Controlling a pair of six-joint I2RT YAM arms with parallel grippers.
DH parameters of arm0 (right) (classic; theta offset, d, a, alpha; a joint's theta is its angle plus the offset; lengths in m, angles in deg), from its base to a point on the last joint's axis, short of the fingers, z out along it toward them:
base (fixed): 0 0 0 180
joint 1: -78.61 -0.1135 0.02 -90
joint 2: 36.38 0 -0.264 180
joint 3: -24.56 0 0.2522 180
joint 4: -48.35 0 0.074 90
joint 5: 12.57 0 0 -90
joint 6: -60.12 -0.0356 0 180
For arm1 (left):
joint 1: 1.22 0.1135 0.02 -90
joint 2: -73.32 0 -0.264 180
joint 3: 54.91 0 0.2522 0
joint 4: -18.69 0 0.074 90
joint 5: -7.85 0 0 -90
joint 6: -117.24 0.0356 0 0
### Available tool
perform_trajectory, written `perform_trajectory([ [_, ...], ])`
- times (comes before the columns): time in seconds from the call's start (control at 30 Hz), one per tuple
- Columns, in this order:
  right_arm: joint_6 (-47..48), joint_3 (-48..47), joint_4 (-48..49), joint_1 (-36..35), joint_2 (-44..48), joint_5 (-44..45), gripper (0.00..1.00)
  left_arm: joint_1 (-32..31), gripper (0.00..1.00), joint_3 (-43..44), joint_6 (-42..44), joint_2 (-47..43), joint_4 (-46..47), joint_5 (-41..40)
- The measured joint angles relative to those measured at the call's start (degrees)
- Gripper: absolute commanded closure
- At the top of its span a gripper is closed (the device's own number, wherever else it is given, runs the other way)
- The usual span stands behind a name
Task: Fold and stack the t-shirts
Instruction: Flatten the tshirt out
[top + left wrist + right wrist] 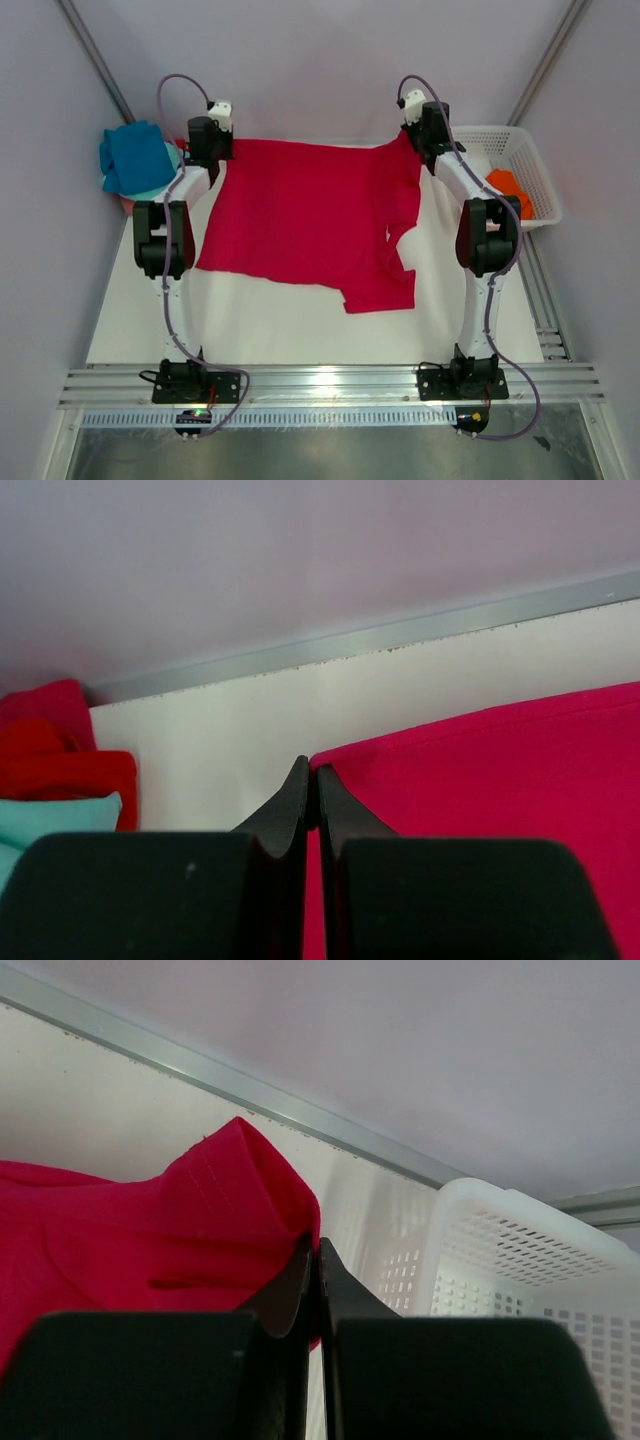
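A large crimson t-shirt point(300, 215) lies spread across the white table, its hem toward the left and a sleeve at the near right. My left gripper point(222, 148) is shut on its far left corner point(330, 770). At the far right, my right gripper point(418, 140) is shut on the shirt's raised far right corner point(250, 1200). A pile of folded t-shirts point(138, 160) with a blue one on top sits at the far left; its red point(60, 760) and teal point(50, 820) layers show in the left wrist view. An orange t-shirt point(508, 188) lies in the basket.
A white lattice basket point(520, 170) stands at the far right, close to my right gripper point(318, 1250) and its wall point(520, 1260). The grey back wall and its metal rail point(400, 635) run just beyond both grippers. Metal rails line the table's near and right edges.
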Motion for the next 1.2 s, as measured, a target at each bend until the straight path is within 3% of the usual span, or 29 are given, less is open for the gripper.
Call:
perform_trajectory([
  [0.33, 6.0, -5.8, 1.0, -2.2, -7.3, 7.1, 0.97, -1.1, 1.0, 2.8, -0.4, 4.7, 4.9, -2.4],
  [0.8, 17.2, -10.9, 8.5, -5.2, -16.2, 17.7, 0.97, -1.6, 1.0, 9.7, -0.5, 11.6, 5.9, -13.6],
  [1.2, 22.7, -13.2, 11.1, -6.8, -20.3, 19.7, 0.97, -2.4, 1.0, 10.9, 5.1, 13.0, 5.9, -16.8],
])
